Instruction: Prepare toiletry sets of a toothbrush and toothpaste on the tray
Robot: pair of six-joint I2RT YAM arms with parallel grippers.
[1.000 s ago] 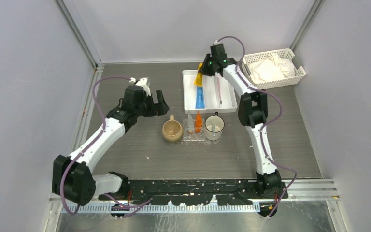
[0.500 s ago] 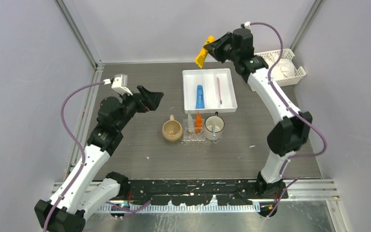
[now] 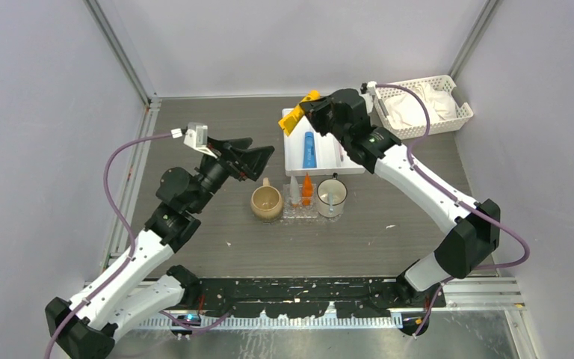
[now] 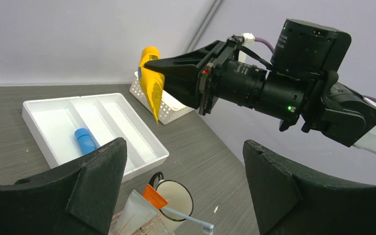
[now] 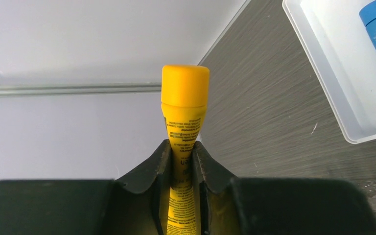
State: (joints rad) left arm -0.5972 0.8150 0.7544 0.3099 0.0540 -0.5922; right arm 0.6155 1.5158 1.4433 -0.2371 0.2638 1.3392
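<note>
My right gripper (image 3: 306, 112) is shut on a yellow toothpaste tube (image 3: 296, 120) and holds it in the air over the back left corner of the white compartmented tray (image 3: 293, 153). The right wrist view shows the tube (image 5: 184, 98) pinched between both fingers, cap outward. The tube also shows in the left wrist view (image 4: 152, 83). A blue toothpaste tube (image 3: 309, 149) lies in that white tray. The clear tray (image 3: 299, 214) carries an orange tube (image 3: 307, 188) and a pale tube (image 3: 294, 188); a white mug (image 3: 332, 197) with a blue toothbrush (image 4: 186, 215) stands just right of it. My left gripper (image 3: 258, 158) is open and empty, left of the mugs.
A tan mug (image 3: 266, 202) stands on the table just left of the clear tray. A white slotted basket (image 3: 422, 105) with white cloth sits at the back right. Walls close in the table at the back and on both sides.
My right arm has carried the yellow tube up out of the white tray, then down and left over its corner. My left arm has lifted, and its open gripper has moved right toward the mugs.
</note>
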